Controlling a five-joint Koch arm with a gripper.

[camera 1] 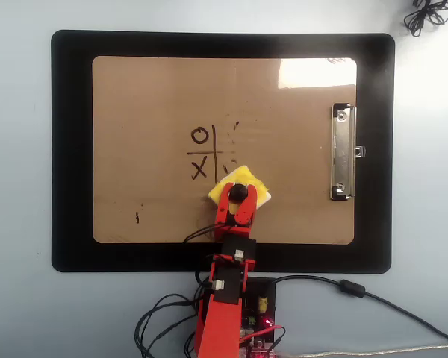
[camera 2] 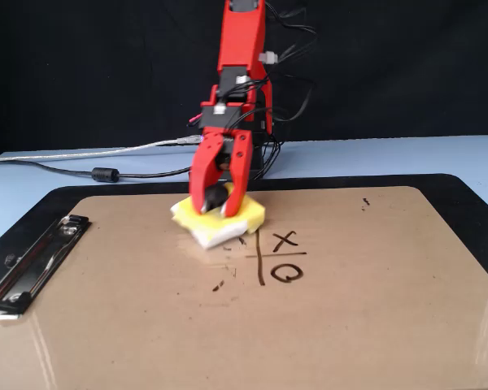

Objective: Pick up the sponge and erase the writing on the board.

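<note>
The yellow sponge with white edging lies on the brown board, pressed down beside the writing. My red gripper is shut on the sponge's black knob. In the fixed view the gripper holds the knob, with the sponge flat on the board. The writing now shows one O, one X and the grid lines. The part of the grid by the sponge is smeared and faint.
The board lies on a black mat. Its silver clip is at the right in the overhead view, at the left in the fixed view. Cables trail by the arm's base. A stray dark speck marks the board.
</note>
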